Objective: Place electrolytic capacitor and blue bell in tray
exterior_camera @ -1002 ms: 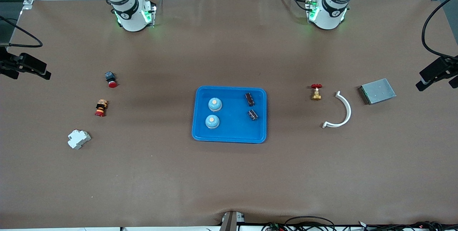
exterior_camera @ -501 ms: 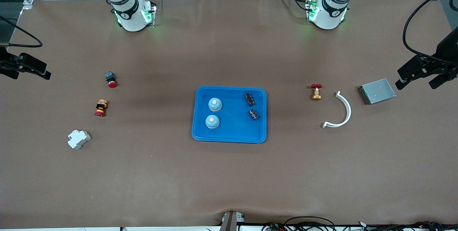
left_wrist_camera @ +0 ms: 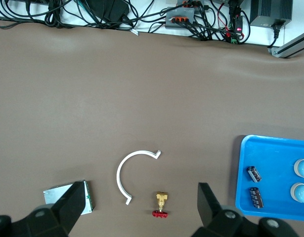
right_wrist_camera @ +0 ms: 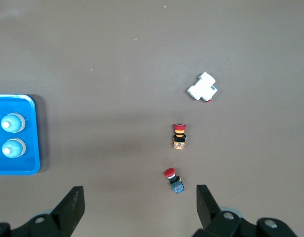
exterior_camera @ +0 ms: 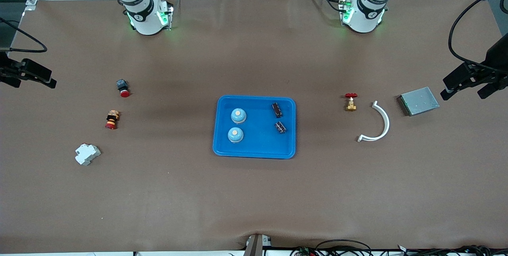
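Note:
The blue tray (exterior_camera: 258,145) lies mid-table. Two blue bells (exterior_camera: 238,116) (exterior_camera: 235,134) stand in it toward the right arm's end. Two dark electrolytic capacitors (exterior_camera: 277,110) (exterior_camera: 281,127) lie in it toward the left arm's end. My left gripper (exterior_camera: 462,93) hangs open and empty high over the left arm's end of the table, beside a grey metal box (exterior_camera: 419,101). The left wrist view shows the tray (left_wrist_camera: 273,170) and capacitors (left_wrist_camera: 254,174) off to one side of the left gripper (left_wrist_camera: 140,190). My right gripper (exterior_camera: 35,85) hangs open and empty over the right arm's end; the right wrist view (right_wrist_camera: 139,192) shows the bells (right_wrist_camera: 12,123).
Toward the left arm's end lie a brass valve with a red handle (exterior_camera: 350,102) and a white curved strip (exterior_camera: 380,123). Toward the right arm's end lie a blue push button (exterior_camera: 122,87), a red-and-orange button (exterior_camera: 112,119) and a white breaker (exterior_camera: 87,154).
My left gripper has drifted a little inward over the table's end and its arm shows more at the view's edge. The right arm and everything on the table have stayed still.

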